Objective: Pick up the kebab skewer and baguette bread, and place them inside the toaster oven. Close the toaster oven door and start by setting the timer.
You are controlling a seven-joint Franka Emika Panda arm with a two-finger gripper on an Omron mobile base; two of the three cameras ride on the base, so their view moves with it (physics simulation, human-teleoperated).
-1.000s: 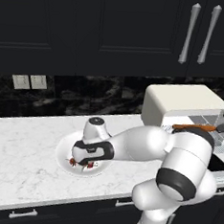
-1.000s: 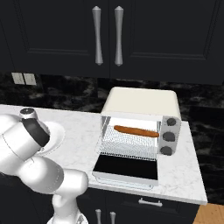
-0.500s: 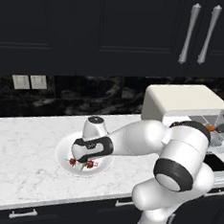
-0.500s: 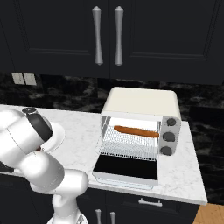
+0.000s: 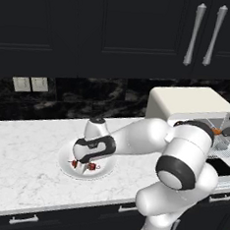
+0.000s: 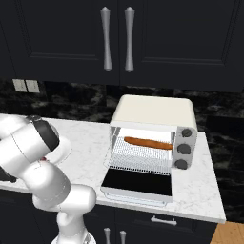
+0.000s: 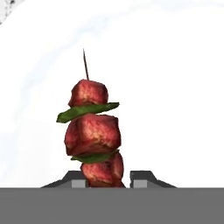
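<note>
The kebab skewer [image 7: 92, 135], red meat chunks with green slices on a thin stick, lies on a white plate [image 5: 64, 158]. My gripper [image 7: 109, 179] is shut on the skewer's lowest chunk, one dark fingertip on each side. From the left base view my gripper [image 5: 84, 167] points down onto the plate, and red bits of the kebab skewer [image 5: 92, 167] show beside it. The baguette bread [image 6: 147, 142] rests on the wire rack inside the cream toaster oven [image 6: 152, 112]. The toaster oven door [image 6: 138, 183] hangs open, lying flat in front.
The plate [image 6: 64, 147] sits on the white marble counter [image 5: 19, 158], left of the oven. Dark cabinets with long handles [image 6: 106, 38] hang above. Three dark knobs [image 6: 183, 148] line the oven's right side. Wall outlets [image 5: 30, 84] sit on the black backsplash.
The hand is still over the plate and the arm has shifted slightly. The baguette and the oven door stay where they were.
</note>
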